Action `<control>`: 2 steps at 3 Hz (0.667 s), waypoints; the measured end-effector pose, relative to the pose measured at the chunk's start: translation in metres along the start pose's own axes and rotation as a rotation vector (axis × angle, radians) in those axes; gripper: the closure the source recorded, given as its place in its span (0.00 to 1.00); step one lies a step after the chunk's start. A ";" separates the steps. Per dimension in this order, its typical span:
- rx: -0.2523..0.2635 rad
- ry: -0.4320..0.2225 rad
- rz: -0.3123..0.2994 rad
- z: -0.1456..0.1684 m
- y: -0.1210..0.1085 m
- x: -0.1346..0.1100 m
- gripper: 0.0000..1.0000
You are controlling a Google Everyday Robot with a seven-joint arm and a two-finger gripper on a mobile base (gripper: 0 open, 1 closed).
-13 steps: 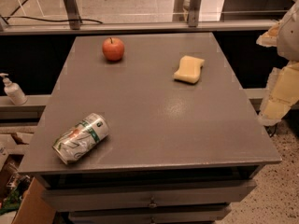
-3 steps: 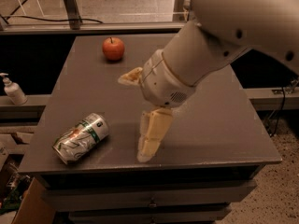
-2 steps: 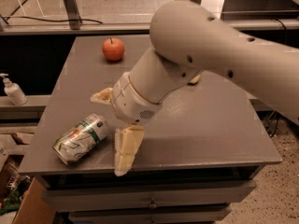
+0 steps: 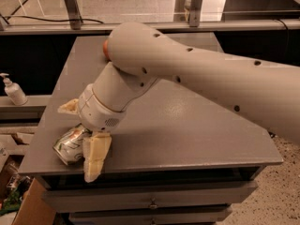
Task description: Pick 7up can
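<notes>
The 7up can [image 4: 69, 145], silvery-white with green bands and crumpled, lies on its side near the front left corner of the grey table [image 4: 187, 130]. My gripper [image 4: 82, 131] has come down over it, with the big white arm [image 4: 197, 74] reaching in from the right. The gripper is open. One cream finger [image 4: 96, 155] is at the can's right front side and the other finger [image 4: 70, 106] is behind it. The can's right end is hidden by the wrist.
A sliver of the red apple [image 4: 106, 48] shows behind the arm at the table's back left. A soap bottle [image 4: 13, 91] stands on a shelf to the left. A cardboard box [image 4: 28, 205] sits on the floor at the front left. Drawers [image 4: 154, 203] are below the tabletop.
The arm has swung in from the right across the table and moved left and down, so the gripper now straddles the can. The can has not moved.
</notes>
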State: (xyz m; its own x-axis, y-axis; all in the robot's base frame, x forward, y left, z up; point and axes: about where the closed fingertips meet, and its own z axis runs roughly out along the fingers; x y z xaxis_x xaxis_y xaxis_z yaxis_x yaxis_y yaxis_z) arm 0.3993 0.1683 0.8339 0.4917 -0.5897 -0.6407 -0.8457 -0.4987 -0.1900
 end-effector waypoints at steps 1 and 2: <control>-0.003 -0.013 -0.011 0.008 -0.011 -0.008 0.18; -0.005 -0.008 -0.026 0.011 -0.016 -0.012 0.42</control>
State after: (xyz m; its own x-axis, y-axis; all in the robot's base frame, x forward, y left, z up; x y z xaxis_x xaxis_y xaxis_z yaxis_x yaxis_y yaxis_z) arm 0.4050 0.1904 0.8360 0.5116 -0.5711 -0.6419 -0.8317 -0.5166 -0.2033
